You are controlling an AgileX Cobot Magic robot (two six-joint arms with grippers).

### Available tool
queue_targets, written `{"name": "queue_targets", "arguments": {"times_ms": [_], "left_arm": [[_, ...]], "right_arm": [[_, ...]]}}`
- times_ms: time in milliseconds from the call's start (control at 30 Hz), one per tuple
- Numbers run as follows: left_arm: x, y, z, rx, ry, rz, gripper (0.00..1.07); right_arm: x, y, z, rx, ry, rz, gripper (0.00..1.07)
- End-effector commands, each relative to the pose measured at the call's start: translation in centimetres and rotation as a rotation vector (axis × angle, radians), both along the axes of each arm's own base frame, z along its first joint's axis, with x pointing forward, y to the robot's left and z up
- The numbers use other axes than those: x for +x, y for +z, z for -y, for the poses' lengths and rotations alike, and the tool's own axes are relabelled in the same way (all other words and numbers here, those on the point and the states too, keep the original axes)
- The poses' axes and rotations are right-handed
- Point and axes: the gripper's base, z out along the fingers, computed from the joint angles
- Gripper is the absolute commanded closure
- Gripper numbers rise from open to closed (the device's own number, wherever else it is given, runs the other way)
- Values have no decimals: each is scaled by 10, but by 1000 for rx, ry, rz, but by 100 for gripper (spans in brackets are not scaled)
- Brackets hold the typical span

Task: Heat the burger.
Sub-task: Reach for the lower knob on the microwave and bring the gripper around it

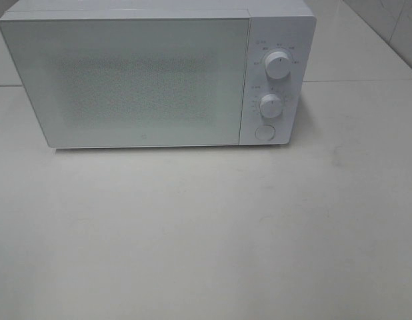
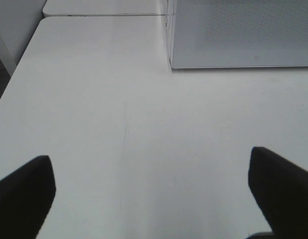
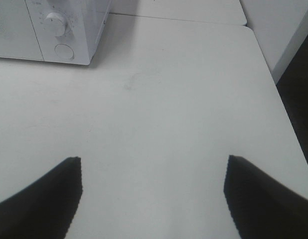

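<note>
The white tabletop holds a big white microwave. Its door is shut. The left gripper and right gripper hang over the tabletop, jaws wide open and holding nothing. Beside the door sit a top knob, a lower knob and a round button. Where the burger is cannot be told.

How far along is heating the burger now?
Done: nothing visible; the microwave is shut, no burger in view. In hand: nothing; the left gripper and right gripper hang open, empty, over the table. Left: unclear; the burger could be inside.
</note>
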Motion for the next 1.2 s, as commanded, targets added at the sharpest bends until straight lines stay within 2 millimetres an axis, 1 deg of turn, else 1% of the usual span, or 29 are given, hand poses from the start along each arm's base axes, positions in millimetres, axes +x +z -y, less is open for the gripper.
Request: {"name": "queue_targets", "arguments": {"times_ms": [33,767,867,933,967,1033,1067,1133,1200], "left_arm": [[-2,1,1,-12,-3,29,9],[-2,1,1,-11,-3,29,9],[-2,1,1,-11,-3,29,9],[-2,1,1,-11,-3,29,9],[-2,1,1,-11,-3,29,9],[-2,1,1,-11,-3,29,9],[-2,1,1,-11,-3,29,9],[-2,1,1,-11,-3,29,9],[-2,1,1,-11,-3,29,9]], "right_arm": [[-4,1,1,4,-9,40,31],[-2,1,0,3,-6,35,32],[-4,6,0,7,-5,66,32],[-4,13,0,13,-2,117,32],[-4,13,0,13,-2,117,32],[-3,18,0,18,2,181,32],[-3,18,0,18,2,181,32],[1,23,-1,29,7,260,32],[3,23,-1,30,8,276,32]]}}
